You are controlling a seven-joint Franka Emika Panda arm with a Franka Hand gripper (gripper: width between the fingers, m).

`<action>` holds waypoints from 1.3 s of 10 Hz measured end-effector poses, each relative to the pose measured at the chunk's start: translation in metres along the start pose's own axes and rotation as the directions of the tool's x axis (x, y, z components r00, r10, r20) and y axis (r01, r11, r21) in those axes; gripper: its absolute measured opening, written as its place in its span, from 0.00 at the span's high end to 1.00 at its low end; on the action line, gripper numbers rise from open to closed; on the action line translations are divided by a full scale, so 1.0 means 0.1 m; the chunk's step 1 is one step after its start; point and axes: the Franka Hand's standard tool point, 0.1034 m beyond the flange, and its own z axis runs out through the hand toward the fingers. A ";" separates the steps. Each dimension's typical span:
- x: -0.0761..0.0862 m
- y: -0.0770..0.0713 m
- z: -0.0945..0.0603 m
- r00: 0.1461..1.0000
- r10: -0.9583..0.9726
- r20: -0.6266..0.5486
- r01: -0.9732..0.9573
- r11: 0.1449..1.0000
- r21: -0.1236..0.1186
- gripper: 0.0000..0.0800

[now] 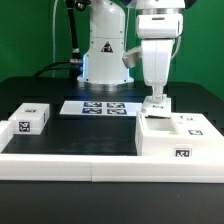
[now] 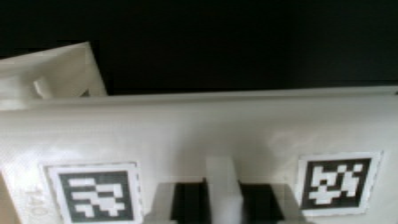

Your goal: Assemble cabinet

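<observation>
Cabinet body near marker board

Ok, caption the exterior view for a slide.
Fingers closed on a tagged white panel at the cabinet body; a tagged block sits apart at the exterior view's left.

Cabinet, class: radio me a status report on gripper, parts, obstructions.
Gripper shut on white panel. Panel at cabinet body, exterior view's right. Loose block apart, exterior view's left; nothing in the way.
</observation>
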 end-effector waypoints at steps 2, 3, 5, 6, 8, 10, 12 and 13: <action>-0.01 -0.06 -0.01 1.000 -0.007 0.005 0.007 1.000 0.003 0.91; -0.02 -0.09 -0.01 1.000 -0.009 0.008 0.009 1.000 0.006 0.91; -0.02 -0.12 0.01 1.000 -0.006 0.009 0.006 1.000 0.011 0.91; -0.03 -0.13 0.03 1.000 -0.006 0.009 0.005 1.000 0.016 0.91; -0.03 -0.12 0.06 1.000 -0.003 0.009 0.003 1.000 0.023 0.91; -0.02 -0.10 0.06 1.000 -0.003 0.007 0.003 1.000 0.021 0.91; 0.00 -0.06 0.06 1.000 -0.002 0.004 0.002 1.000 0.016 0.91; 0.00 -0.04 0.06 1.000 -0.002 0.007 0.001 1.000 0.024 0.91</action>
